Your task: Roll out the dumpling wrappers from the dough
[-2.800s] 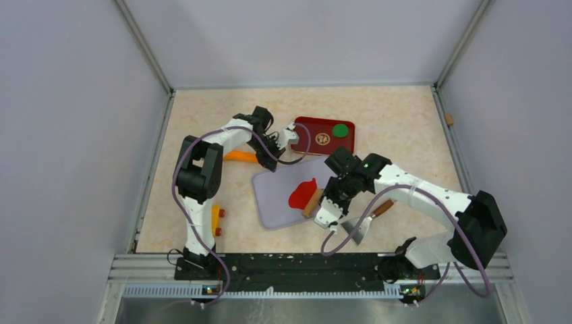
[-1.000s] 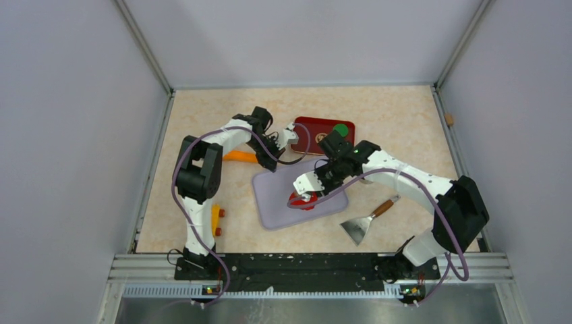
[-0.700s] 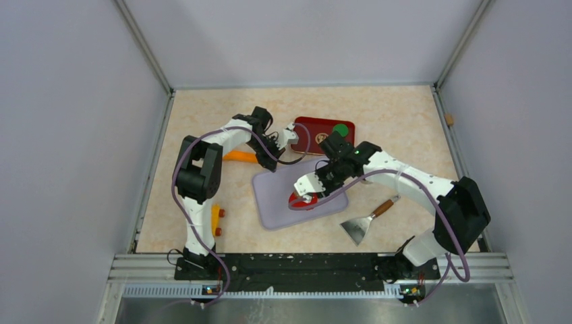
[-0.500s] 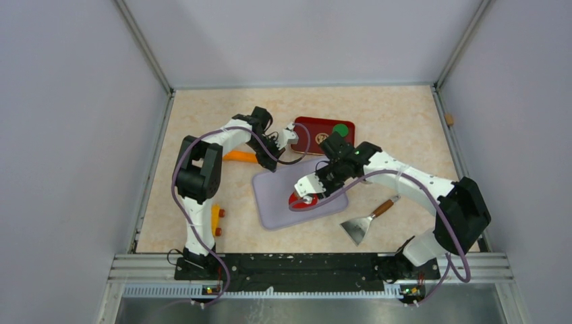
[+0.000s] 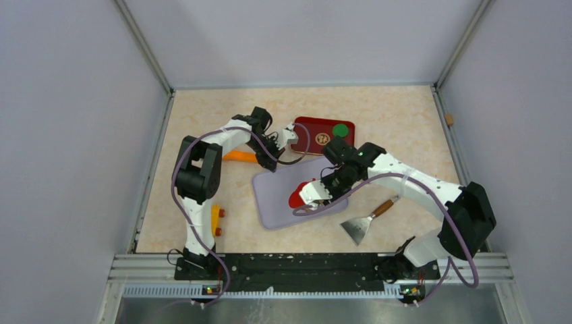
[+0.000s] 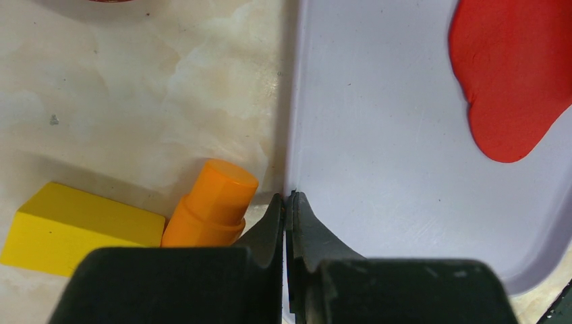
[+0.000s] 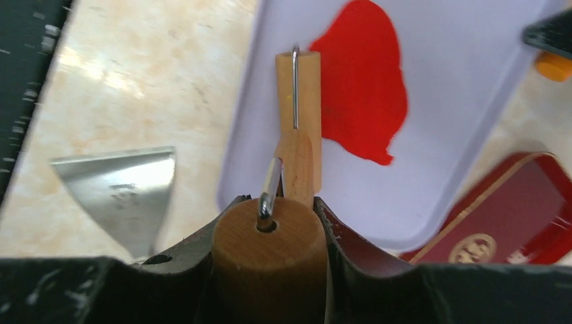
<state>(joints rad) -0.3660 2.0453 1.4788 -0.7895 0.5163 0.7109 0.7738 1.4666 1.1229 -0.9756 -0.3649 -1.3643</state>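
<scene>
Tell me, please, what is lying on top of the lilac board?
A flattened patch of red dough lies on the lilac board, with the wooden roller held by the right hand over its edge. Whatever dough lies beneath the roller is hidden.

The left arm [image 5: 226,138] and the right arm [image 5: 415,185] share one build: slim white links between bulky black joint housings, rising from black base blocks. Each trails a loose purple cable [image 5: 175,181] that loops from base to wrist. The jaws are matte black and wedge-shaped. The right wrist's housing is flecked with pale scuffs.
</scene>
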